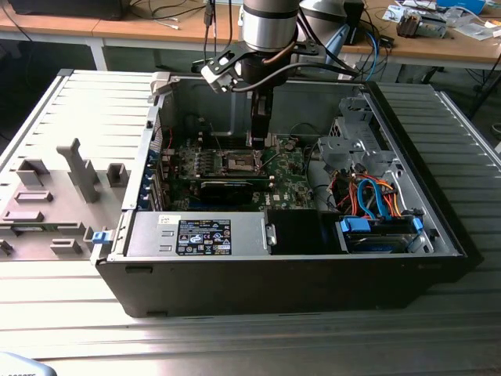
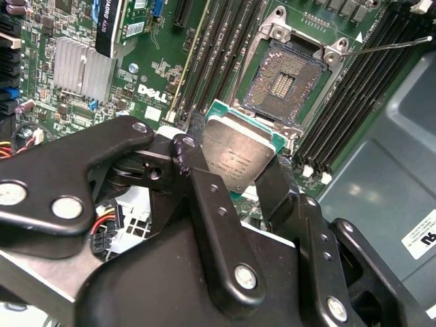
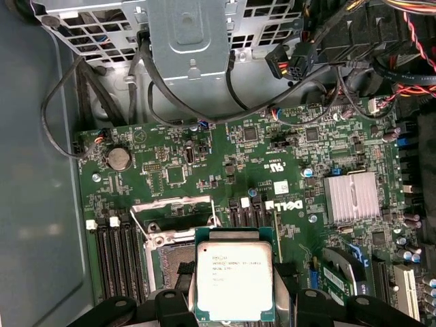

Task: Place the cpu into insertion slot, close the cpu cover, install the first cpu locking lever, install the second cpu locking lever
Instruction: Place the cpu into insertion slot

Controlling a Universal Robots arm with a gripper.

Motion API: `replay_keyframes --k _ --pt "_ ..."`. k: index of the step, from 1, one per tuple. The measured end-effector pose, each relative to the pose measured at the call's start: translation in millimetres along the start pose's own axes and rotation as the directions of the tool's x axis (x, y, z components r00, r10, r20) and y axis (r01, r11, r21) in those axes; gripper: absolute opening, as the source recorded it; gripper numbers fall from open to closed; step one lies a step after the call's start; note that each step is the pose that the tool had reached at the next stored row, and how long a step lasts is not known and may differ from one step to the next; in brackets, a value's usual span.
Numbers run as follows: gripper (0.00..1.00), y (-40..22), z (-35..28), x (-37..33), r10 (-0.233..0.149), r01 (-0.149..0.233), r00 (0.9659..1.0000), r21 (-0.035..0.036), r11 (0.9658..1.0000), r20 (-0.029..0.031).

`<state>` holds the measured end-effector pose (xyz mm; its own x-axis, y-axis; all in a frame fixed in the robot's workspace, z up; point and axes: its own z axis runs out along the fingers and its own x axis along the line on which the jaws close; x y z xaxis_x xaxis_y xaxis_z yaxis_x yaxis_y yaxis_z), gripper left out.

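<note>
You have a long wooden desk (image 1: 141, 30) along the back, strewn with cables (image 1: 168, 9) (boxes (image 1: 423, 22) at the exterior view's right), and up front a ribbed grey metal table (image 1: 235, 345), unevenly lit.

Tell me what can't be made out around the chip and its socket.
Exterior view: the gripper hangs near the socket; what it holds is too small to tell.
First wrist view: the chip hides part of the socket.
Second wrist view: the fingers cover the chip's side edges.
</note>
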<state>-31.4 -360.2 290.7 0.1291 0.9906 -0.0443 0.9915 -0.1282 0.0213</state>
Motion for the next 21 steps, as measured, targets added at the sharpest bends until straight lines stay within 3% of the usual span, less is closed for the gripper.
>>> replay_keyframes --k 21 --pt "0.55 0.0 0.2 0.0 0.026 -0.026 0.9997 0.0012 0.9997 0.0006"
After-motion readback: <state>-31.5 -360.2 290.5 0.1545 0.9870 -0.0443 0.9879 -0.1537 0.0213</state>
